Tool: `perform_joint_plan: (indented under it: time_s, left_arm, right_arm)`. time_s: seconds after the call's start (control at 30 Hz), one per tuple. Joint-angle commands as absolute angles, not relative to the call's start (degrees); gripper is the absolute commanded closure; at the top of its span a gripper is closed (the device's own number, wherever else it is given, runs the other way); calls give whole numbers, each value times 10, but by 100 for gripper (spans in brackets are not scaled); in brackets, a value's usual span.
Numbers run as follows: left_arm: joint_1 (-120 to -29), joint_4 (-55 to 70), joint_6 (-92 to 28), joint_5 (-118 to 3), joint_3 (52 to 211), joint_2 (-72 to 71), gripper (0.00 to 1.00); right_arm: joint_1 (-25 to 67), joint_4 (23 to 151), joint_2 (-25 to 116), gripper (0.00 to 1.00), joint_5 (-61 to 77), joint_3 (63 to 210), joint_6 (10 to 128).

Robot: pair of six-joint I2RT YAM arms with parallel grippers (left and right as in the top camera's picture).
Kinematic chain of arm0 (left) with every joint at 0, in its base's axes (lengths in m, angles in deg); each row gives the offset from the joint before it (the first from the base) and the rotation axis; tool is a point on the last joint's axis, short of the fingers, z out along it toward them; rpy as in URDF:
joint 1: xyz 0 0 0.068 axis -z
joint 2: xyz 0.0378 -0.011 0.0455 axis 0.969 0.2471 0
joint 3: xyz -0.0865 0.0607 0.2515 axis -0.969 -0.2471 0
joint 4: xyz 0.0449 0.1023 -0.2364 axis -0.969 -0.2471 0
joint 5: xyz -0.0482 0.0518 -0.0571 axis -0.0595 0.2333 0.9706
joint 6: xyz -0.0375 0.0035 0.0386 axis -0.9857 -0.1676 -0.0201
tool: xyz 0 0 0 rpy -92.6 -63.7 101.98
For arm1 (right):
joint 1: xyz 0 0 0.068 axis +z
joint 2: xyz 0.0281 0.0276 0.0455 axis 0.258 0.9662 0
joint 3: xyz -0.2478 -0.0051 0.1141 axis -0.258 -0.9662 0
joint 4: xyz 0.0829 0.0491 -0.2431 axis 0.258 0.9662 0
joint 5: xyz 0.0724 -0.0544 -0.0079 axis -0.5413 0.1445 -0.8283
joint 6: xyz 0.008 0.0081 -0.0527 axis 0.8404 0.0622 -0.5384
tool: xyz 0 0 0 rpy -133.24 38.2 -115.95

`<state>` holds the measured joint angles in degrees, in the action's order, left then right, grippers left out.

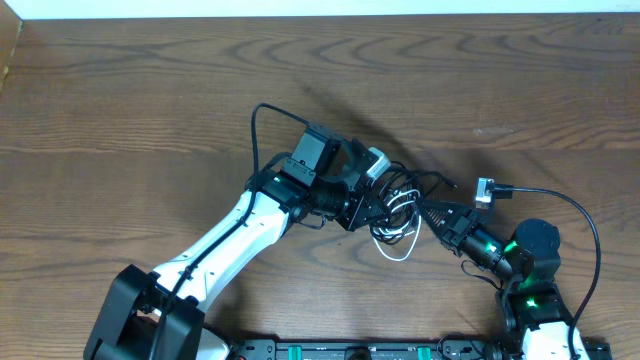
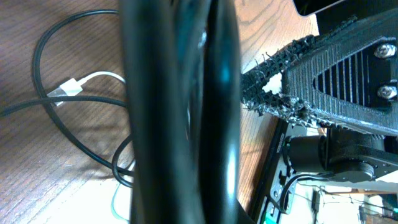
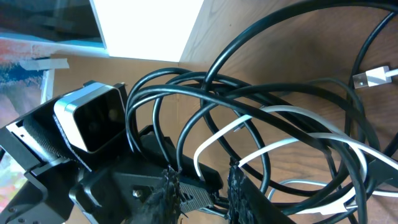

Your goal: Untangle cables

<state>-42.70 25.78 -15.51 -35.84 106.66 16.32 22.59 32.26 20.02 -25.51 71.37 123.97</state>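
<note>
- A tangle of thin black and white cables (image 1: 398,212) is held up above the brown wooden table (image 1: 150,100), right of centre.
- The left arm's fingers (image 1: 362,206) are at its left side and the right arm's fingers (image 1: 431,213) at its right.

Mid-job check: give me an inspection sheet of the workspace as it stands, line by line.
Surface: brown wood-grain table; no spills or damage seen.
Job's things: black cables and one white cable, knotted in one clump above mid-table between the two arms.
Clutter: nothing seen.
Grippers: left claw shut on black cables, which run close past its camera; right claw fingers apart at the clump, with cables between them.
Cables: thicker arm cords loop off each wrist, apart from the clump.
Surroundings: white strip beyond the table's far edge; black base rail along the near edge.
</note>
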Motion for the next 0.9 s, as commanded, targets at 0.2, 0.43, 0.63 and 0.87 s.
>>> perform_joint_plan:
  time_s: [0.2,0.43,0.63,0.87]
  left_arm:
    - [-415,260,-141,-351,1067,164,92]
    - [-414,264,-141,-351,1067,164,92]
    - [-414,263,-141,-351,1067,164,92]
    - [-414,263,-141,-351,1067,164,92]
  right_arm:
    - [233,321,198,77,-254,722,1258]
    - [272,341,207,77,-218,722,1276]
    - [291,339,247,70,-198,722,1311]
    - [293,275,291,69,-203,722,1342]
